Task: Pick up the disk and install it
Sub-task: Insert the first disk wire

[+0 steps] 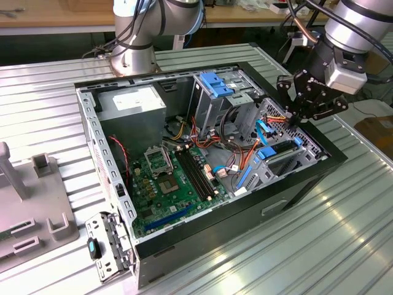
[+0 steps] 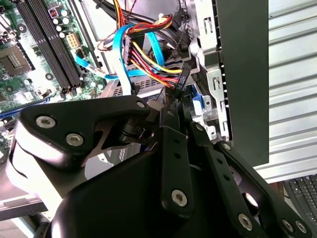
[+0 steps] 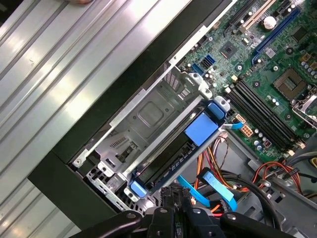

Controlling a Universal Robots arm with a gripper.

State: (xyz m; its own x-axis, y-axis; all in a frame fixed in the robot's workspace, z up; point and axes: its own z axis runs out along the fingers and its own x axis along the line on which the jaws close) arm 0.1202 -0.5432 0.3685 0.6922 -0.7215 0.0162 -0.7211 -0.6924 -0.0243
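The disk (image 1: 280,150) lies in the drive bay at the corner of the open computer case (image 1: 104,160) on the exterior view's right. In the first wrist view the disk (image 3: 166,161) shows as a dark slab framed by a bright blue carrier rail, with a blue tab at one end. My gripper (image 1: 292,118) hovers just above the bay's far end, over the bundle of cables. Its fingers (image 2: 171,119) stand close together with a cable held between them. In the first wrist view the gripper (image 3: 182,194) sits right beside the disk's end.
Orange, yellow and blue cables (image 2: 148,54) crowd the space by the bay. A motherboard (image 1: 169,178) fills the case floor, and an upper drive cage (image 1: 215,92) stands behind. A grey fixture (image 1: 37,203) and a loose bracket (image 1: 107,246) lie to the exterior view's left.
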